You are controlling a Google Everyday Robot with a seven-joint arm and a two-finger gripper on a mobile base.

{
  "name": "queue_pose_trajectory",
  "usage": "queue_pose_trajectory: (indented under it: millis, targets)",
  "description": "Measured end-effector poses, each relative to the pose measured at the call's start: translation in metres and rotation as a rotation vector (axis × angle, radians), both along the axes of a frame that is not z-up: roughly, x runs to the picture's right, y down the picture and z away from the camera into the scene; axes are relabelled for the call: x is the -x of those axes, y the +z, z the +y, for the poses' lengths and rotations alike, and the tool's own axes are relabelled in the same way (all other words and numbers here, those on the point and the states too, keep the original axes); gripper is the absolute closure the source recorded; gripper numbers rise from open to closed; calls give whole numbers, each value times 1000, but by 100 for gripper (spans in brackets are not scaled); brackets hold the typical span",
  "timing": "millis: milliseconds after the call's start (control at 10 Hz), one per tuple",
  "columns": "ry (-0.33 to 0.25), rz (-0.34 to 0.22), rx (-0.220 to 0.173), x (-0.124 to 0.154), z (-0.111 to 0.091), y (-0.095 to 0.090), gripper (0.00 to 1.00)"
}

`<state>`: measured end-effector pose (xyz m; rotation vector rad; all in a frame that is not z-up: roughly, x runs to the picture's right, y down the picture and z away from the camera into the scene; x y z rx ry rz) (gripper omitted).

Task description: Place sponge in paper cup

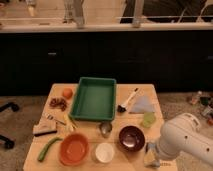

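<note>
— What's the setting?

— A light wooden table [135,90] stands in front of a long run of dark cabinets, with a pale counter and railing posts above them.

— Where's the robot?

— Its white arm [187,140] reaches in over the near right corner. The gripper [155,153] is still well above the small blue-grey rectangular sponge [149,159], with its fingers spread wide. The sponge lies on the table by the near right edge.

— And the cup?

— The small plain white paper cup [104,152] stands upright near the front edge, between the round orange bowl [74,148] and the dark maroon bowl [131,138]. The maroon bowl sits between the cup and the sponge.

— Anything else nearby?

— A green rectangular plastic tray [94,98] is mid-table, with a small shiny metal cup [105,129] just in front of it. A pale green translucent cup [148,120] stands beyond the sponge.
</note>
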<state>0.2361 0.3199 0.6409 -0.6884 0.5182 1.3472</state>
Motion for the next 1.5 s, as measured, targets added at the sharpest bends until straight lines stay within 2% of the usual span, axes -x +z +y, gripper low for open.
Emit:
queue_pose_trajectory:
  millis: [300,600,800,1100,1500]
  targets:
    - [12,5,-1,-1,2,-1,20]
    - [165,128,-1,3,22,5,20]
    - [203,170,-4,4,32,12,20]
    - [208,198,-19,8,44,30,20]
    - [210,193,-19,7,52,52,20]
